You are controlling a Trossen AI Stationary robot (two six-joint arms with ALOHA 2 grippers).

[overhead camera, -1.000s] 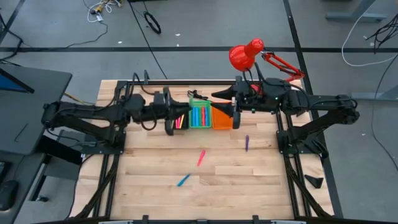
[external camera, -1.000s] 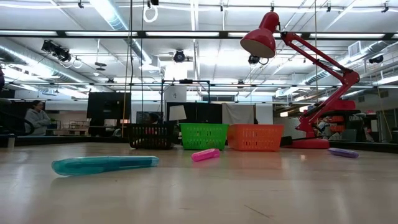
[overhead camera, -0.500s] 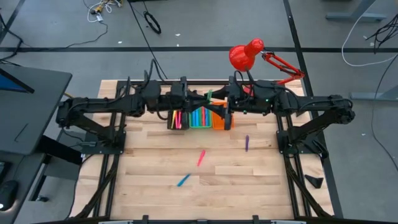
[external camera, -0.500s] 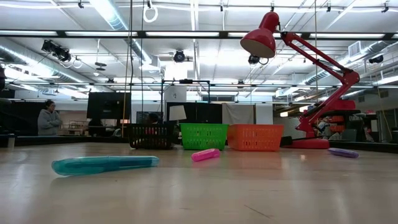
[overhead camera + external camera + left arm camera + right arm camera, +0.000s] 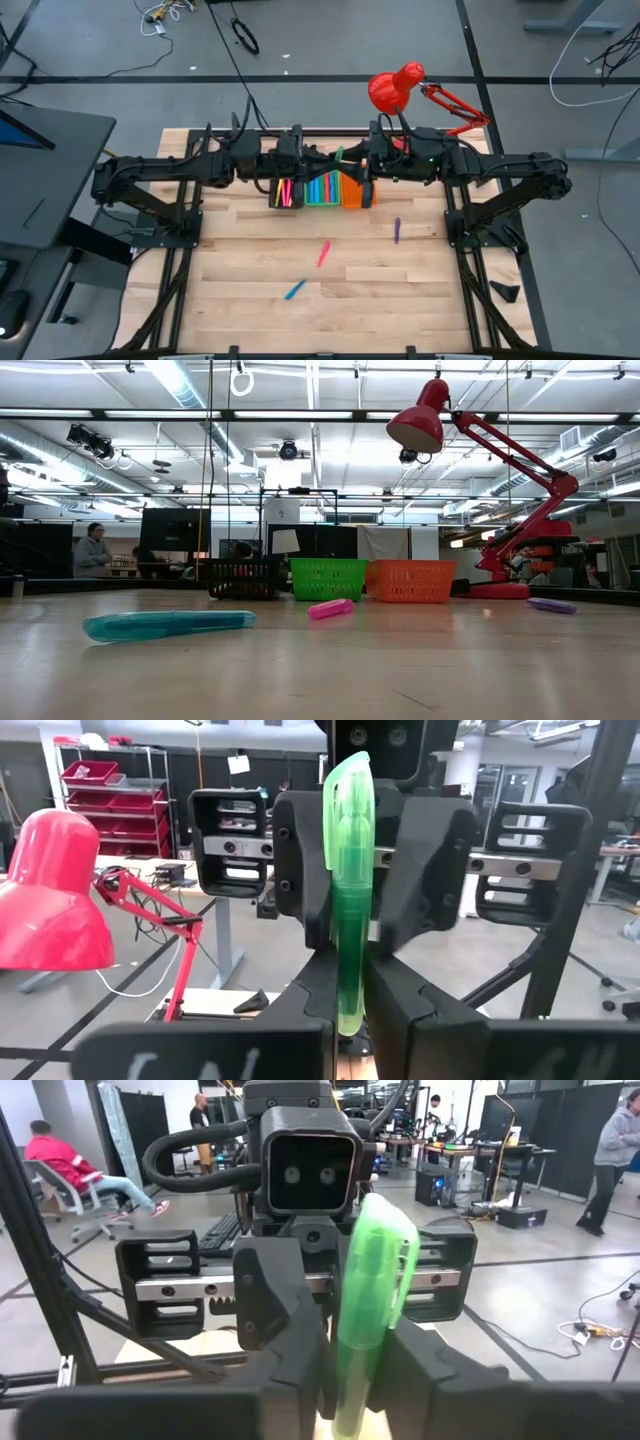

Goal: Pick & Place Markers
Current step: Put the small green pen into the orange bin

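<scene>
Your two grippers meet face to face above the bins at the far middle of the table point(image 5: 250, 250); the left gripper point(image 5: 318, 157) is fully closed on the lower end of a green marker point(image 5: 350, 890), which stands upright between its fingers; the right gripper point(image 5: 345, 158) has its fingers on either side of the same marker, close against it in the right wrist view, though whether they grip it yet cannot be told; bins sit in a row side by side beneath the grippers: black bin point(image 5: 285, 191) holds pink-red and yellow markers, seen as bright strips; green bin point(image 5: 322, 188) holds several blue markers packed side by side; orange bin point(image 5: 356, 192) is mostly hidden under the right gripper, contents cannot be told; loose on the table, well apart from the bins: a pink marker point(image 5: 323, 253) near the centre, a blue marker point(image 5: 294, 290) nearer the front edge, a purple marker point(image 5: 397, 230) toward your right; red desk lamp point(image 5: 396, 87) stands at the far right corner; a person point(image 5: 94, 550) shows in the room beyond
</scene>
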